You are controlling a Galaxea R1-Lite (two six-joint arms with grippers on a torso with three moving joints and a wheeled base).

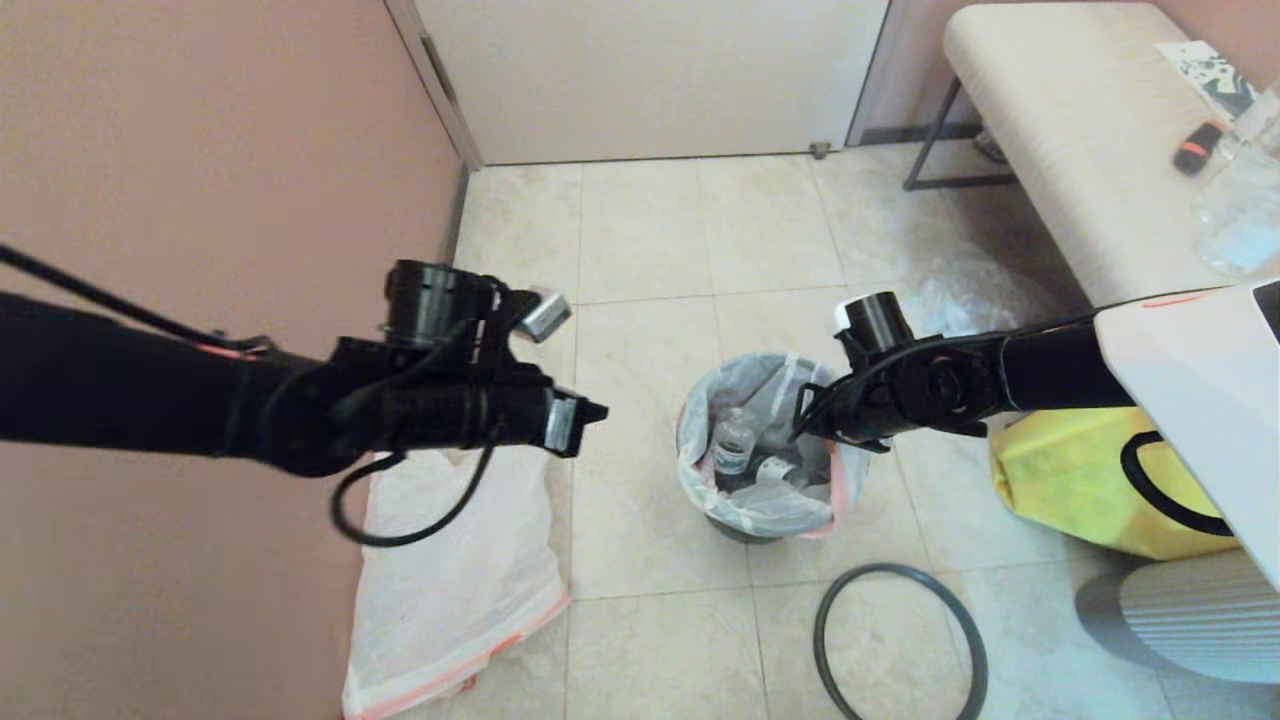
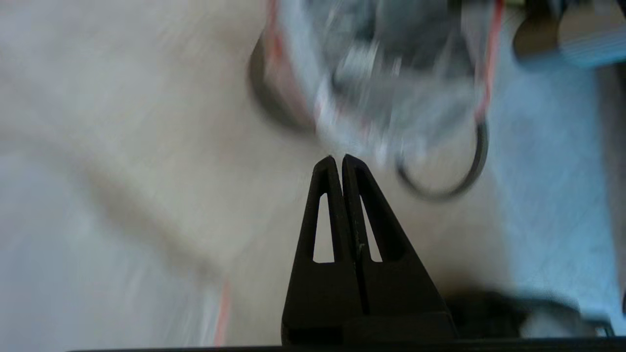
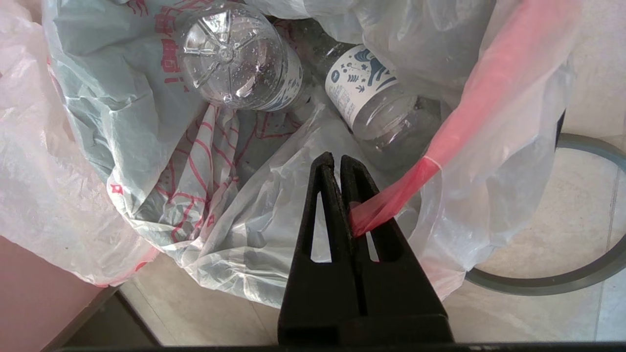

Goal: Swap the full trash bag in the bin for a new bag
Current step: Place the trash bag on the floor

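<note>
Two bags to tell apart: full bag [image 1: 762, 455] sitting in bin [image 1: 745, 528], directly under right hand [image 3: 337, 161]; new bag [image 1: 455, 580] flat on floor below left hand [image 2: 337, 159]. Probably light but bulky, thin film, slippery, easily torn. Best taken by drawstring [image 3: 440, 151], already pinched between right hand's pressed-together fingers. Left hand pressed together on nothing, hovering beside bin. Two clear bottles [image 3: 234, 56] inside, likely to shift when lifted. One loose hoop [image 1: 900, 645] on floor just in front of bin.
</note>
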